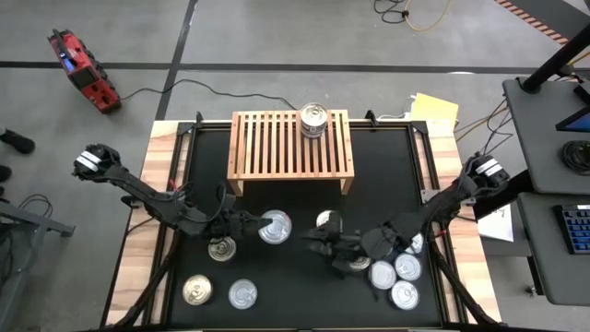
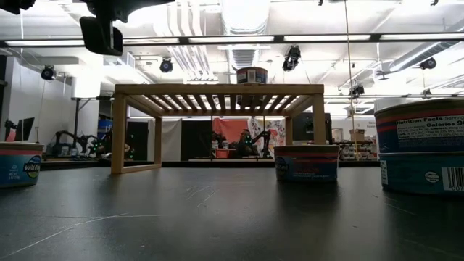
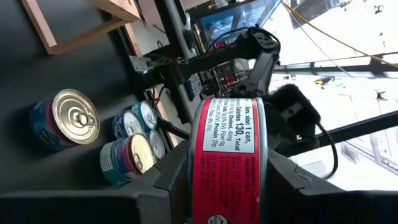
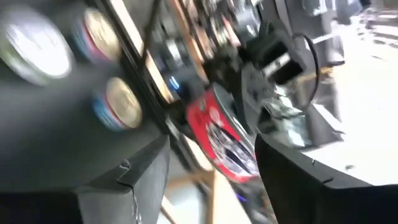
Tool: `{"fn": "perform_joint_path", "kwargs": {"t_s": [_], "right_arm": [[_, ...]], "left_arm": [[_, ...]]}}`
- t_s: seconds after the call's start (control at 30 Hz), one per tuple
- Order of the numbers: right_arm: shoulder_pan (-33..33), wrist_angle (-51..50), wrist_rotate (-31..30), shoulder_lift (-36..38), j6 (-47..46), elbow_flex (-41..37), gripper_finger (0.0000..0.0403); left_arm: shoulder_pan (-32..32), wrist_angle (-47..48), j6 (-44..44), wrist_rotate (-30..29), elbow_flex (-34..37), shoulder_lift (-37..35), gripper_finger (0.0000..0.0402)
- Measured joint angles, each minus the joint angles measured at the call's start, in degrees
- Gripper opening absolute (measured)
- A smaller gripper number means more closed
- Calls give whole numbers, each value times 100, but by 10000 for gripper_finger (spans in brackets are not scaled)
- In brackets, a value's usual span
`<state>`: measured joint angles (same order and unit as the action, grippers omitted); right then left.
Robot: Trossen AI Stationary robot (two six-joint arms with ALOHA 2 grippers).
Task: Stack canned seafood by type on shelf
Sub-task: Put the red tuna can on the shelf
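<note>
Red-labelled can in left gripper, two stacked cans on shelf

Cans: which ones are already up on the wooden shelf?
Only the stack of two cans standing on the shelf, toward its right end. The red-labelled can is clamped in the left gripper; all the others sit on the black mat.

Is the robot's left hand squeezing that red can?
Touching. In the left wrist view the red-labelled can sits clamped between the left gripper and its two dark fingers, pressed against both sides with no gap showing.
</note>
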<state>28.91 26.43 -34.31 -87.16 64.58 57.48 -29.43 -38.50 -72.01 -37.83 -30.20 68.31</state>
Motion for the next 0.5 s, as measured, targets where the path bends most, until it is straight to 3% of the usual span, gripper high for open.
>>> {"fn": "perform_joint_path", "kwargs": {"t_s": [0.13,0.5], "right_arm": [[-4,-18,-784,-537,684,521,237],[-54,-64,-2058,-1547,2270,1420,272]], "left_arm": [[2,15,-13,66,0,0,118],[4,113,-15,245,0,0,118]]}}
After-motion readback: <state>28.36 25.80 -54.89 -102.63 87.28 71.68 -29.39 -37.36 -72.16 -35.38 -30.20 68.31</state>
